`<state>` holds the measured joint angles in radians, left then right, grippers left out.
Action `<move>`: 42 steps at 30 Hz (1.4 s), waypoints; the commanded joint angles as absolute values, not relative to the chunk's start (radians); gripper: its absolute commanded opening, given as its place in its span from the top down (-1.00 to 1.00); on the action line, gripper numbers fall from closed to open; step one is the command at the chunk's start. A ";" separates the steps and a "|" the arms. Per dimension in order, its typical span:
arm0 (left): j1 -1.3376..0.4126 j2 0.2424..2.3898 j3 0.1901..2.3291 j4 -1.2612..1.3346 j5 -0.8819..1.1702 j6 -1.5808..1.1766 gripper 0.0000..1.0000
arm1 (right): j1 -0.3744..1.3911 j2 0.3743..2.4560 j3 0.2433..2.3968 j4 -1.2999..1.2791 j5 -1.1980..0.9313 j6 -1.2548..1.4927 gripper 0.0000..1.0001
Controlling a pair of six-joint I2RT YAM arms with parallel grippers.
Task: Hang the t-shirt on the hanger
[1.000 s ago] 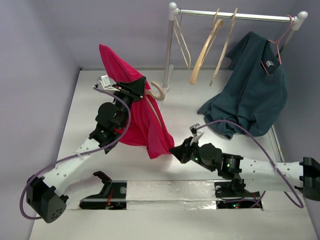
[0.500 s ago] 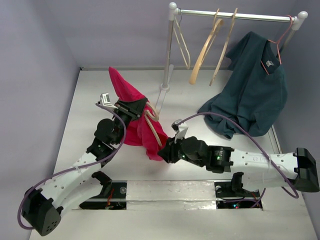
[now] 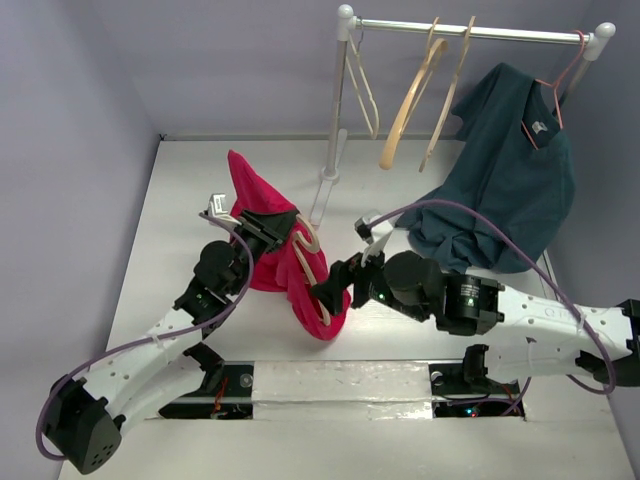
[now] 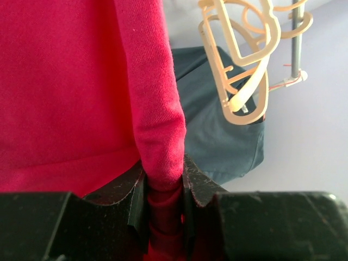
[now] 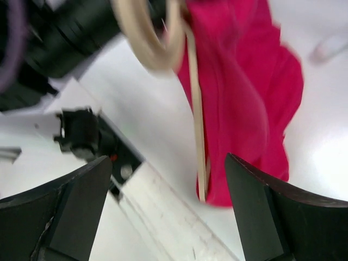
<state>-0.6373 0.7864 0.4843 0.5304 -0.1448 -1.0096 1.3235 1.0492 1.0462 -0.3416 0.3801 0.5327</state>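
The crimson t-shirt (image 3: 258,200) hangs bunched from my left gripper (image 3: 278,228), its lower end resting on the table. In the left wrist view the left gripper (image 4: 163,167) is shut on a fold of the t-shirt (image 4: 70,81). The tan wooden hanger (image 3: 306,243) sits in the cloth, its hook poking out on the right. My right gripper (image 3: 328,296) stands open at the shirt's lower edge. In the right wrist view the right gripper (image 5: 167,160) holds nothing; the hanger's arm (image 5: 198,136) and the red cloth (image 5: 244,92) lie between and beyond its fingers.
A clothes rail (image 3: 470,32) stands at the back with a thin white hanger (image 3: 366,85), two tan hangers (image 3: 415,90) and a dark teal shirt (image 3: 505,190) on a pink hanger. Its post (image 3: 334,110) stands just behind the t-shirt. A walled-in white table (image 3: 180,200) surrounds everything.
My right gripper has opened and let go of the shirt's hem, moving left and slightly back. The left arm has lowered the t-shirt and hanger toward the table.
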 commanded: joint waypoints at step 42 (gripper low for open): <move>-0.585 0.767 0.767 0.124 -0.288 -0.741 -0.02 | 1.273 1.404 0.718 0.876 0.801 0.072 1.00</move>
